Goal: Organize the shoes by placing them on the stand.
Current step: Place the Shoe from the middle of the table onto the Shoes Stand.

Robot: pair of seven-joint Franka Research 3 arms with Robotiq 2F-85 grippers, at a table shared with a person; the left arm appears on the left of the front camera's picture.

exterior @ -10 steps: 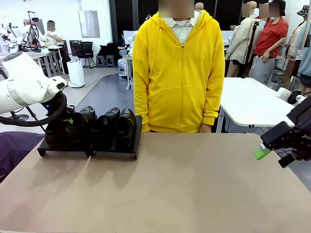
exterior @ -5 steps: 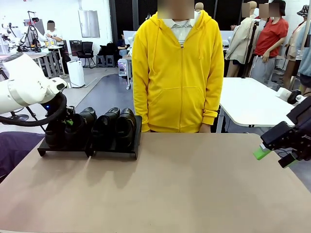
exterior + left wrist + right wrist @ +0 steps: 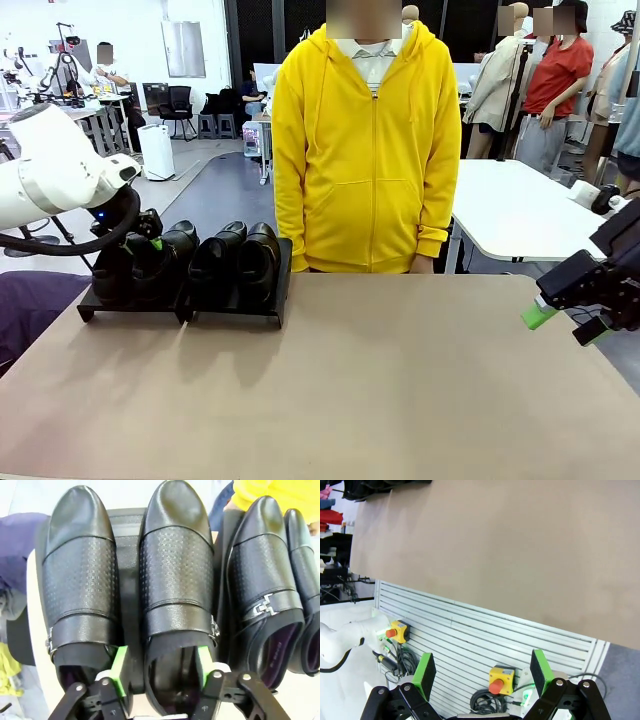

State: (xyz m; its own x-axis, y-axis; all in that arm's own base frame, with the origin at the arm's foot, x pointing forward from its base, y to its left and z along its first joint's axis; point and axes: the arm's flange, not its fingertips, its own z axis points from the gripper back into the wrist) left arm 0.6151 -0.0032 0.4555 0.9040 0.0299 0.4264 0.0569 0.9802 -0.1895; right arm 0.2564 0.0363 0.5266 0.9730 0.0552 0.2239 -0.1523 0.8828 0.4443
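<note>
Straddling a shoe (image 3: 175, 600) on the stand (image 3: 235, 312), left hand (image 3: 162, 662) part-open, gripping nothing; no legible writing.

Left wrist view: rightmost loafer (image 3: 306, 580) cut by the right edge; stand (image 3: 129, 580) largely hidden beneath shoes.

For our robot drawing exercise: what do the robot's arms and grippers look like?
The left arm is white and rounded, with a black cable looping beneath it. The left gripper and right gripper have black linked fingers with green pads fixed by silver screws.
</note>
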